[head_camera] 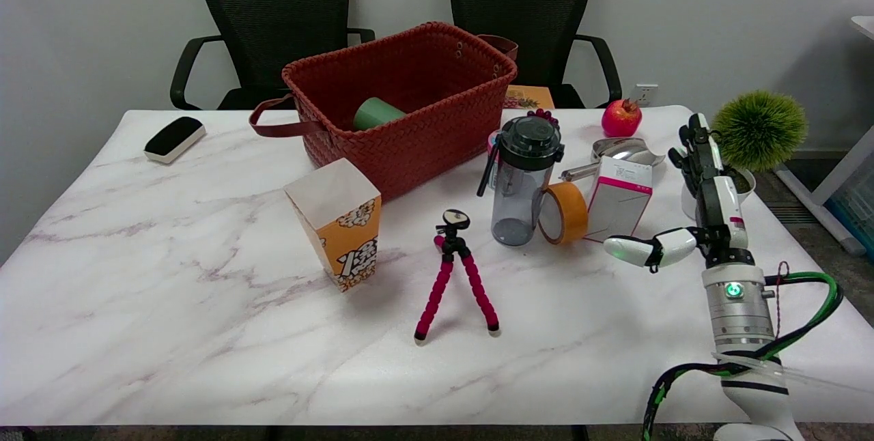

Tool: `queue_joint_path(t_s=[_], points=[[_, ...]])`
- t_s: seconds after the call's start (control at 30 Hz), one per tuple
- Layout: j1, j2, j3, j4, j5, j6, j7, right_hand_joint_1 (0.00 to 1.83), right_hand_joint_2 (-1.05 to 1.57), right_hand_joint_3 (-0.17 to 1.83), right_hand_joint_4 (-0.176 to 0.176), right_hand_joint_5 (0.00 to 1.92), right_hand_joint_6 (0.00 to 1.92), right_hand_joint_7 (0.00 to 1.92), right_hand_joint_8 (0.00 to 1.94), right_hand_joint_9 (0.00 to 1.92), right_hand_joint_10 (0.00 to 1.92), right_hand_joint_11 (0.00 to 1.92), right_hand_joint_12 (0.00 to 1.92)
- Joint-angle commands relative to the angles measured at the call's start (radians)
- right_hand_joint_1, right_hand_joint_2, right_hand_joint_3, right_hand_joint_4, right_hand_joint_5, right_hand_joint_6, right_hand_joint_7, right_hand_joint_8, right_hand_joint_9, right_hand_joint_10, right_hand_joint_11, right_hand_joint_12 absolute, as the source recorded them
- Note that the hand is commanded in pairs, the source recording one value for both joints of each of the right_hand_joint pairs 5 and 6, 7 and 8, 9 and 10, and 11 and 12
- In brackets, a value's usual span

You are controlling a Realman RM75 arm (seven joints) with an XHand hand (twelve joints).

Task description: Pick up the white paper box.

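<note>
White and black, the right hand [689, 212] hangs above the tabletop [171, 332] near its right edge, open and holding nothing: the fingers point up and away while the thumb juts out to the left. The white paper box [620, 199], trimmed in pink, stands upright just left of that thumb and a little farther back, apart from it, its long axis close to vertical with a slight lean. A roll of orange tape [564, 213] leans just at the box's left side, with a clear bottle [522, 178] beyond it. The hand would probably need only a short reach leftward to close around the box.
</note>
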Motion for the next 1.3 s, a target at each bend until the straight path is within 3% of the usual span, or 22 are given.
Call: queue_joint_path(t_s=[0.03, 0.7, 1.3], points=[[0.110, 0.034, 0.032, -0.246, 0.022, -0.130, 0.282, 1.19, -0.35, 0.68, 0.000, 0.00, 0.00, 0.08, 0.08, 0.00, 0.00, 0.24, 0.24], [0.158, 0.047, 0.031, -0.279, -0.029, -0.219, 0.337, 1.18, -0.39, 0.70, 0.000, 0.00, 0.00, 0.04, 0.04, 0.00, 0.00, 0.19, 0.19], [0.160, 0.008, 0.026, -0.285, -0.063, -0.279, 0.382, 1.18, -0.37, 0.64, 0.000, 0.00, 0.00, 0.05, 0.05, 0.00, 0.00, 0.20, 0.20]])
